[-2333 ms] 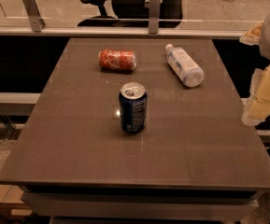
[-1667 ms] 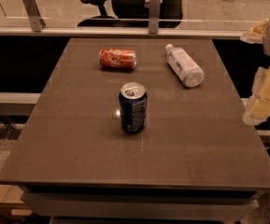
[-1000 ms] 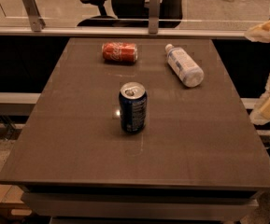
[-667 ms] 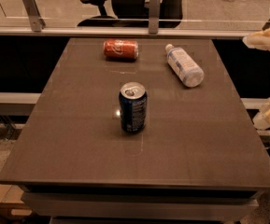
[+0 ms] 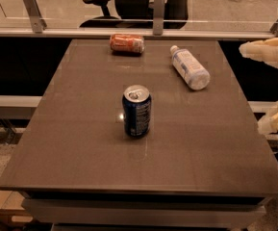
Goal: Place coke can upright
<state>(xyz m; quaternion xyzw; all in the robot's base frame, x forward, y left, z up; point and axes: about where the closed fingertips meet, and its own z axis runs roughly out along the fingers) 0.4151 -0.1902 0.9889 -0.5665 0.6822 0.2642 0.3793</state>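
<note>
The coke can (image 5: 127, 43) lies on its side near the far edge of the brown table (image 5: 81, 143), left of centre. My gripper (image 5: 272, 86) is at the right edge of the view, beyond the table's right side and far from the can. Its two pale fingers (image 5: 265, 52) are spread wide apart, one above the other, with nothing between them.
A dark blue can (image 5: 137, 110) stands upright in the middle of the table. A clear plastic bottle (image 5: 190, 68) with a white label lies on its side at the back right. A glass barrier with metal posts (image 5: 158, 11) runs behind the table.
The coke can has rolled away toward the table's far edge. My gripper's fingers have turned but are no further apart. The blue can and the bottle have not moved.
</note>
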